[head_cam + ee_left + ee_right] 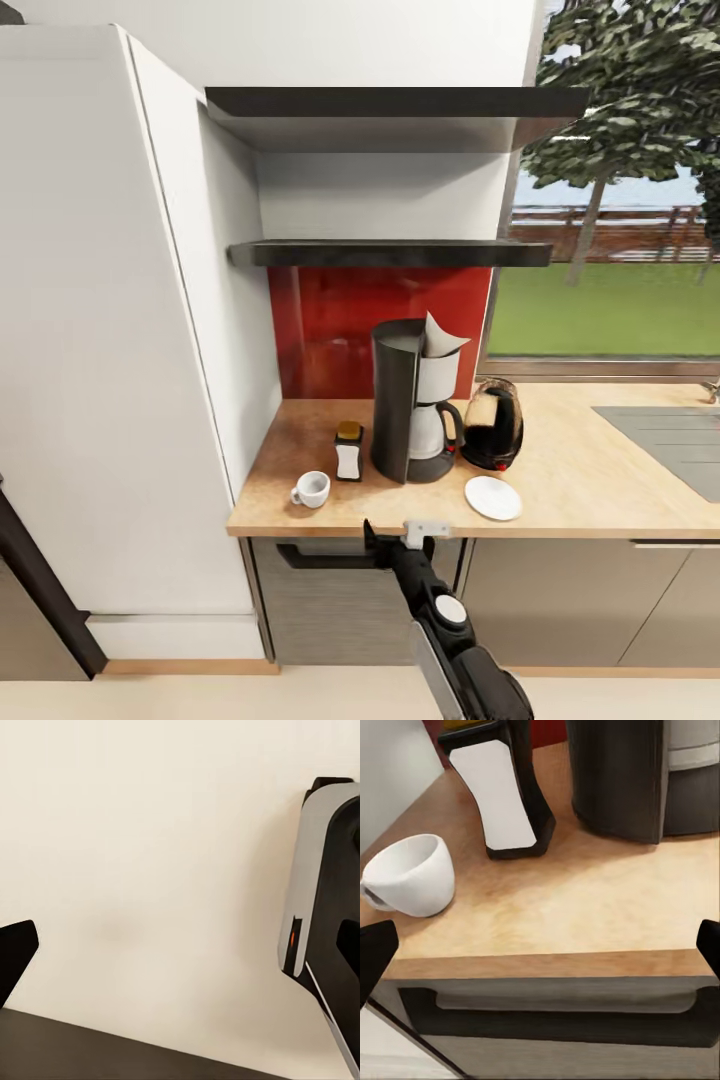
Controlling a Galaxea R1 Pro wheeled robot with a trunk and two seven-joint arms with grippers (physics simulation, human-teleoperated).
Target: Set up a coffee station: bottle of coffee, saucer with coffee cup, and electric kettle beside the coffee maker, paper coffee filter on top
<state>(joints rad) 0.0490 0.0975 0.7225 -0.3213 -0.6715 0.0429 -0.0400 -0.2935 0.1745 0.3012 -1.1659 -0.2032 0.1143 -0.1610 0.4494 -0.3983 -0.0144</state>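
right gripper (398, 537) spread wide, arm reaching level toward countertop (600, 480) edge.

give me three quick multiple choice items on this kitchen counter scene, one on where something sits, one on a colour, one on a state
1. Where is the coffee cup?
A. on the saucer
B. on the countertop, left of the coffee bottle
C. on the shelf

2. What colour is the wall panel behind the coffee maker?
A. red
B. blue
C. green

3. What is the right claw doing?
A. gripping the cup
B. gripping the kettle
C. open, holding nothing

Answers:
1. B: the cup stands on the countertop left of the coffee bottle, while the saucer lies bare to the right.
2. A: the wall panel is glossy red.
3. C: the right wrist view shows its fingertips spread wide, short of the counter edge, with nothing between them.
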